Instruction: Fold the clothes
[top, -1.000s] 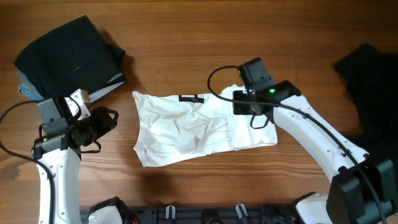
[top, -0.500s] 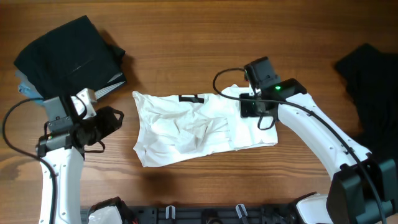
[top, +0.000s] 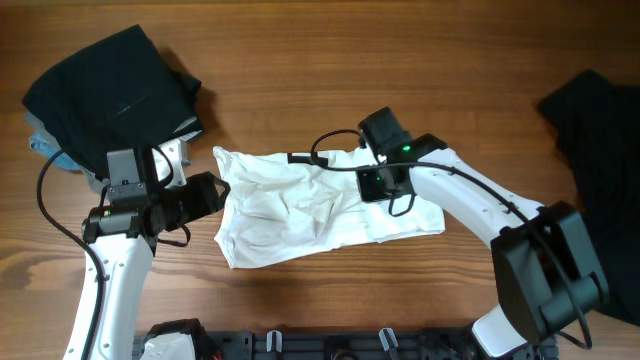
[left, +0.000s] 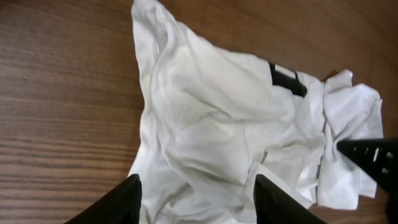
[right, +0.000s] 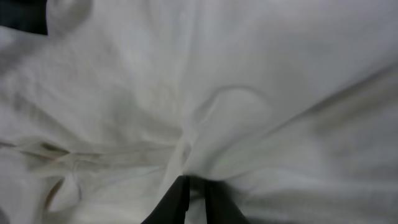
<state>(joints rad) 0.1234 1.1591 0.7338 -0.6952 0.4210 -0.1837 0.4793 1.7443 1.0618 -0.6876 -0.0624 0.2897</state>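
Observation:
The white T-shirt (top: 300, 210) lies crumpled on the wooden table, its black tag (top: 305, 158) at the top edge. My left gripper (top: 215, 192) is open at the shirt's left edge; in the left wrist view its fingers (left: 124, 200) straddle the white cloth (left: 211, 118) without touching it. My right gripper (top: 372, 184) is down on the upper right part of the shirt. In the right wrist view, that gripper (right: 196, 194) has its jaws pinched on a raised fold of the white fabric (right: 236, 106). A loose black garment (top: 598, 140) lies at the right edge.
A folded stack of dark clothes (top: 105, 90) sits at the back left, just behind my left arm, with blue and grey cloth (top: 45, 145) showing under it. A black rail (top: 330, 345) runs along the table's front edge.
My left gripper moved right, up to the shirt's left edge, and opened a little wider. My right gripper moved left toward the shirt's middle and closed on a fold.

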